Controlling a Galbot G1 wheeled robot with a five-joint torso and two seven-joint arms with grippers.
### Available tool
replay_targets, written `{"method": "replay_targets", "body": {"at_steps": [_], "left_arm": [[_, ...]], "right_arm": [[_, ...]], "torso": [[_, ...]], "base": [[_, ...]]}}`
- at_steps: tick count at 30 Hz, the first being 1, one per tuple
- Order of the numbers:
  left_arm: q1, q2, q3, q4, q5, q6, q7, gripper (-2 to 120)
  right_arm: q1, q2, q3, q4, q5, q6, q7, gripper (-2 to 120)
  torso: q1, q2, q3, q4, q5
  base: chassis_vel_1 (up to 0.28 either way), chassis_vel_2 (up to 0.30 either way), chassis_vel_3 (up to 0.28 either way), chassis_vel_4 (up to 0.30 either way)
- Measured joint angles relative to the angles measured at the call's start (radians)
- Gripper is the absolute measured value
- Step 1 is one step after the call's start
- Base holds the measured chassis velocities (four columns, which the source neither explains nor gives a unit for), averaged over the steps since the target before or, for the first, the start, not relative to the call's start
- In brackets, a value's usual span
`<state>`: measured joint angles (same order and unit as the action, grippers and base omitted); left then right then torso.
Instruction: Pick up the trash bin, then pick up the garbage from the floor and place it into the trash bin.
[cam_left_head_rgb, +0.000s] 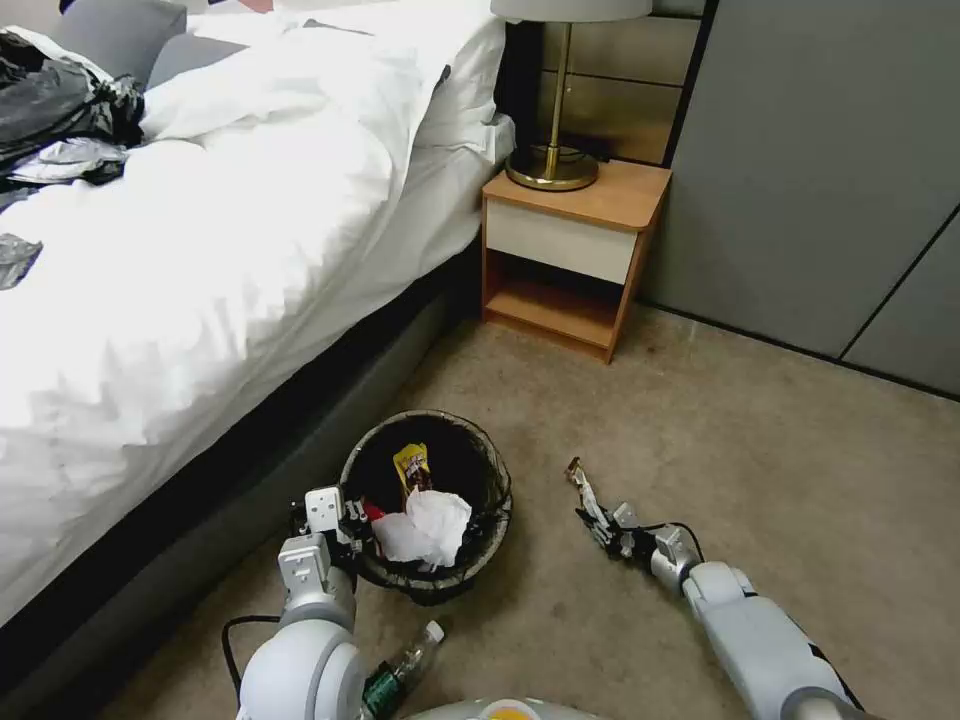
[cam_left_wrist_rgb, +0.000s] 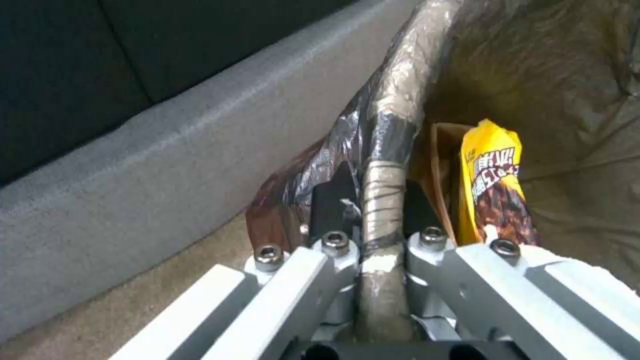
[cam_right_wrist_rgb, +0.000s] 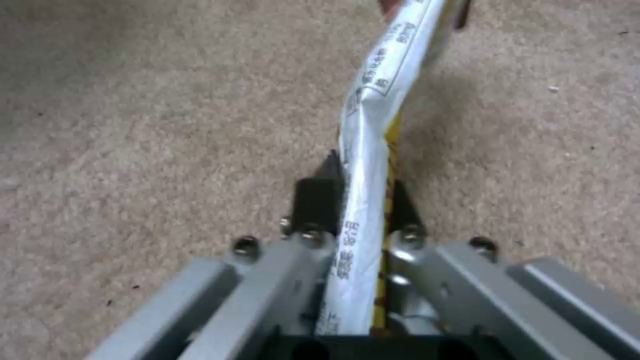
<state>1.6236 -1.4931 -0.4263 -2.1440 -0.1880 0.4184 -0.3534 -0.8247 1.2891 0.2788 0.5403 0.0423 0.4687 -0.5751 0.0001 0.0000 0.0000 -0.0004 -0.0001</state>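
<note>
The trash bin (cam_left_head_rgb: 495, 482), a round bucket lined with a dark bag, is beside the bed. My left gripper (cam_left_head_rgb: 356, 522) is shut on its near-left rim (cam_left_wrist_rgb: 393, 115), one finger inside and one outside (cam_left_wrist_rgb: 373, 196). Inside lie a yellow snack wrapper (cam_left_head_rgb: 412, 466) (cam_left_wrist_rgb: 495, 186), a white tissue wad (cam_left_head_rgb: 428, 526), a red scrap (cam_left_head_rgb: 372, 511) and a tan paper edge (cam_left_wrist_rgb: 440, 165). To the bin's right, my right gripper (cam_left_head_rgb: 597, 520) (cam_right_wrist_rgb: 360, 186) is shut on a white and yellow wrapper (cam_left_head_rgb: 582, 486) (cam_right_wrist_rgb: 375, 105), held just above the carpet. A clear bottle with a green label (cam_left_head_rgb: 398, 672) lies on the floor by my left arm.
The bed (cam_left_head_rgb: 230, 230) with white bedding and dark plastic bags runs along the left, its grey base (cam_left_wrist_rgb: 167, 150) close to the bin. A wooden nightstand (cam_left_head_rgb: 570, 250) with a brass lamp (cam_left_head_rgb: 552, 160) stands behind, grey wall panels (cam_left_head_rgb: 820, 170) to the right. Open carpet (cam_left_head_rgb: 780, 470) lies ahead.
</note>
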Motion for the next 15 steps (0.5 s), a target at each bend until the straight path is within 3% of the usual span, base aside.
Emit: {"method": "replay_targets", "body": {"at_steps": [8,12,14,15], "left_arm": [[-0.006,0.0,0.003,0.007,-0.002,0.0,0.0,0],[-0.007,0.001,0.008,0.011,-0.003,0.0,0.0,0],[-0.007,0.005,0.008,0.013,-0.003,0.0,0.0,0],[-0.007,0.005,0.008,0.013,-0.003,0.0,0.0,0]], "right_arm": [[-0.036,-0.005,-0.004,0.069,0.034,0.023,0.044,0],[-0.084,-0.016,-0.006,0.187,0.091,0.036,0.089,0],[-0.134,-0.032,-0.004,0.343,0.142,0.044,0.12,0],[-0.134,-0.032,-0.004,0.343,0.142,0.044,0.12,0]], "torso": [[0.0,0.0,0.0,0.0001,0.0],[0.0,0.0,0.0,0.0003,0.0003],[0.0,0.0,0.0,0.0002,0.0002],[0.0,0.0,0.0,0.0002,0.0002]], "base": [[0.0,0.0,0.0,0.0],[0.0,0.0,0.0,0.0],[0.0,0.0,0.0,0.0],[0.0,0.0,0.0,0.0]]}}
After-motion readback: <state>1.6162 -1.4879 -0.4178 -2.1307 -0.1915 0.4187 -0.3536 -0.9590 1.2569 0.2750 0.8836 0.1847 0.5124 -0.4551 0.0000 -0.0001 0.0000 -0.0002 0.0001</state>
